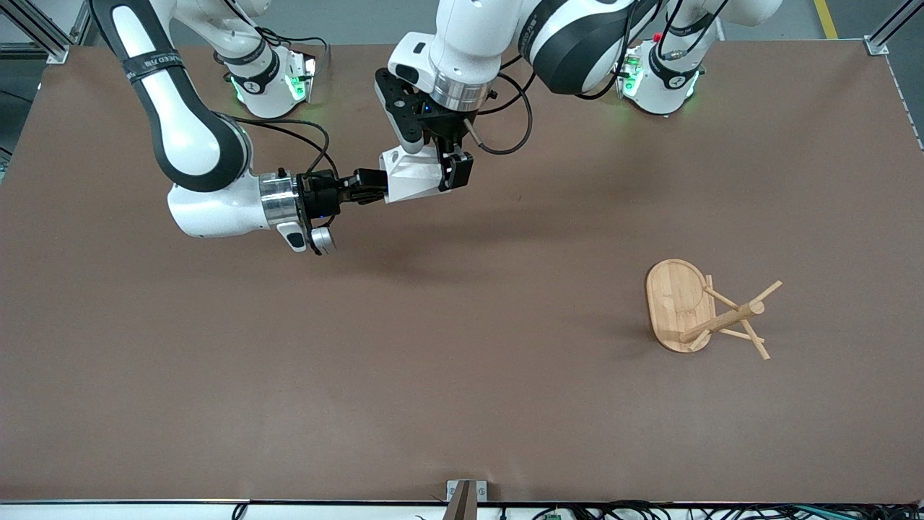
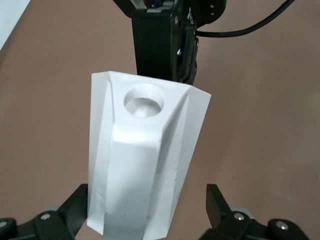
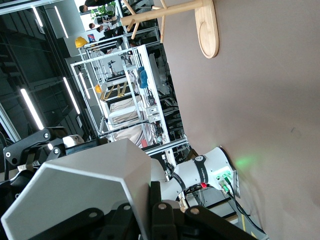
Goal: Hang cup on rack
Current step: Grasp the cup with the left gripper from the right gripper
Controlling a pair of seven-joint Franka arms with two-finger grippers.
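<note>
One cup (image 1: 411, 175), one rack (image 1: 704, 310), two arms. Cup white, faceted, tab handle with round hole, held in the air over the brown table (image 1: 462, 404). Right gripper (image 1: 372, 186) clamped on the cup; left gripper (image 1: 449, 167) around it, fingers (image 2: 217, 202) apart. Rack stands toward the left arm's end.

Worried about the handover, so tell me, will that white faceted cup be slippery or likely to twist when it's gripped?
The cup looks rigid and smooth, so it may slip on its slanted facets. Its flat tab handle, pierced by a round hole, probably offers the surest hold. The bamboo rack looks light, so a nudge might tip it.
</note>
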